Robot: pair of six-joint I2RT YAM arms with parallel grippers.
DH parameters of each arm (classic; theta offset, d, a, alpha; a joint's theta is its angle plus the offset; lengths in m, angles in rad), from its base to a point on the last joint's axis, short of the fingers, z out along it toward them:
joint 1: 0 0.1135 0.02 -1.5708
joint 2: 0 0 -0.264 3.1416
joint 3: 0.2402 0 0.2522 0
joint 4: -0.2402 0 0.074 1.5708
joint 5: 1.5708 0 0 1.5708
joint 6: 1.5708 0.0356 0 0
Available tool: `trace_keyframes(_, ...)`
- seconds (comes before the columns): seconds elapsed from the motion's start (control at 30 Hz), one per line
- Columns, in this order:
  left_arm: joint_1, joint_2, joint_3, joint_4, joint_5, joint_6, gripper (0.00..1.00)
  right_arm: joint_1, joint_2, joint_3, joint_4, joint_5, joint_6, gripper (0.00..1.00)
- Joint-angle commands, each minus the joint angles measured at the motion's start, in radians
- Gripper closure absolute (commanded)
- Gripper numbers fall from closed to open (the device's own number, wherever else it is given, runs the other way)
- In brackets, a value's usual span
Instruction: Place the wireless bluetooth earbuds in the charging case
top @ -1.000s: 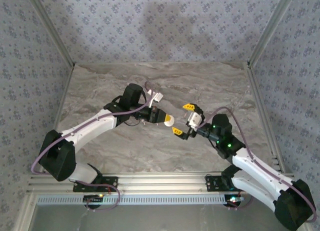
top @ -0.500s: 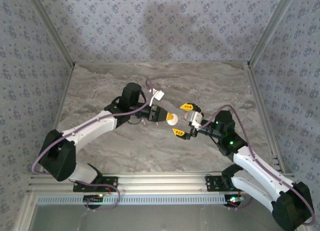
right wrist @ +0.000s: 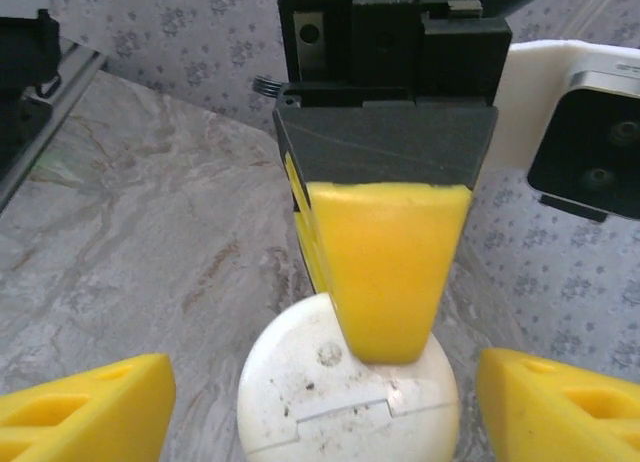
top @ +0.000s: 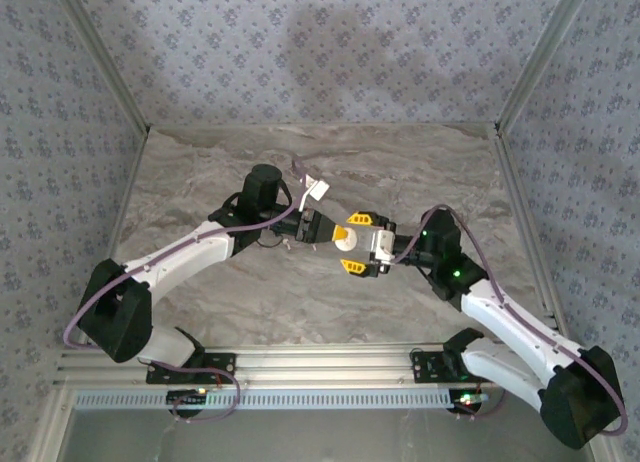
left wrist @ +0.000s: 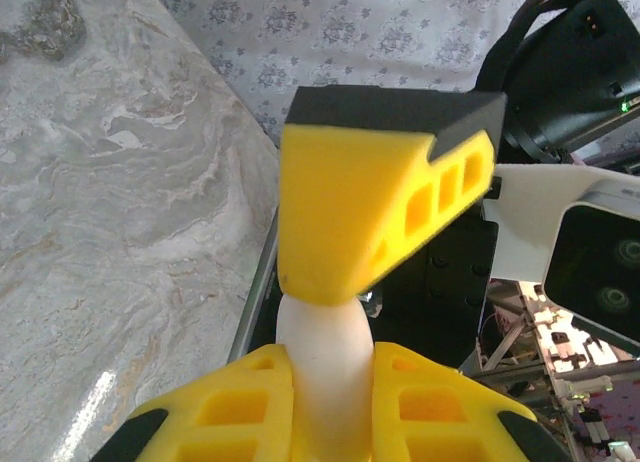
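Observation:
The charging case [top: 346, 240] is a round white shell with its lid shut, held up off the table. My left gripper [top: 337, 238] is shut on it; in the left wrist view the case [left wrist: 325, 357] sits edge-on between my yellow fingers [left wrist: 215, 412]. My right gripper [top: 356, 244] is open and straddles the case from the right. In the right wrist view its fingertips [right wrist: 90, 402] stand clear on either side of the case [right wrist: 320, 397], whose seam faces the camera. A left finger [right wrist: 390, 267] lies across the case's top. The earbuds are out of view.
The grey marble table [top: 200, 172] lies under both arms, bounded by aluminium rails [top: 300, 362] at the near edge and patterned walls [top: 320, 52] on three sides. A white tag [top: 316, 192] sticks out from the left wrist.
My right gripper has moved left to the case and its jaws have narrowed; they now sit on either side of it. The left gripper has kept its hold, shifting slightly right.

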Motion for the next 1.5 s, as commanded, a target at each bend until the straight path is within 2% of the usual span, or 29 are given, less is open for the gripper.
trace_keyframes(0.0, -0.004, -0.015, 0.000, 0.016, 0.046, 0.019, 0.89, -0.007, 0.016, 0.054, -0.080, -0.087, -0.106, 0.27)
trace_keyframes(0.17, -0.004, -0.016, 0.009, -0.016, 0.052, 0.042, 0.89, -0.015, 0.026, 0.078, -0.127, -0.115, -0.148, 0.36)
trace_keyframes(0.33, -0.004, -0.015, 0.013, -0.024, 0.054, 0.048, 0.87, -0.016, 0.029, 0.089, -0.145, -0.115, -0.162, 0.54)
trace_keyframes(0.43, -0.004, -0.021, 0.019, -0.051, 0.040, 0.068, 0.80, -0.018, 0.027, 0.097, -0.161, -0.106, -0.157, 0.57)
trace_keyframes(0.53, 0.001, -0.040, 0.038, -0.130, 0.001, 0.135, 0.67, -0.022, 0.027, 0.106, -0.199, -0.096, -0.119, 0.57)
trace_keyframes(0.6, 0.001, -0.062, 0.059, -0.225, -0.054, 0.230, 0.56, -0.027, 0.026, 0.108, -0.228, -0.092, -0.072, 0.58)
trace_keyframes(0.7, 0.002, -0.111, 0.091, -0.365, -0.159, 0.393, 0.50, -0.036, 0.029, 0.104, -0.265, -0.084, 0.025, 0.58)
trace_keyframes(0.9, -0.030, -0.227, 0.065, -0.474, -0.436, 0.710, 0.49, -0.039, 0.050, 0.101, -0.293, -0.048, 0.224, 0.57)
trace_keyframes(1.07, -0.130, -0.314, 0.005, -0.527, -0.665, 1.055, 0.50, -0.043, 0.099, 0.159, -0.366, -0.009, 0.408, 0.57)
trace_keyframes(1.23, -0.204, -0.405, -0.117, -0.469, -0.729, 1.374, 0.48, -0.043, 0.158, 0.246, -0.492, -0.013, 0.622, 0.58)
trace_keyframes(1.3, -0.231, -0.429, -0.162, -0.414, -0.761, 1.437, 0.47, -0.043, 0.182, 0.281, -0.536, -0.030, 0.697, 0.58)
trace_keyframes(1.47, -0.262, -0.425, -0.180, -0.362, -0.827, 1.476, 0.44, -0.024, 0.210, 0.308, -0.553, -0.075, 0.859, 0.60)
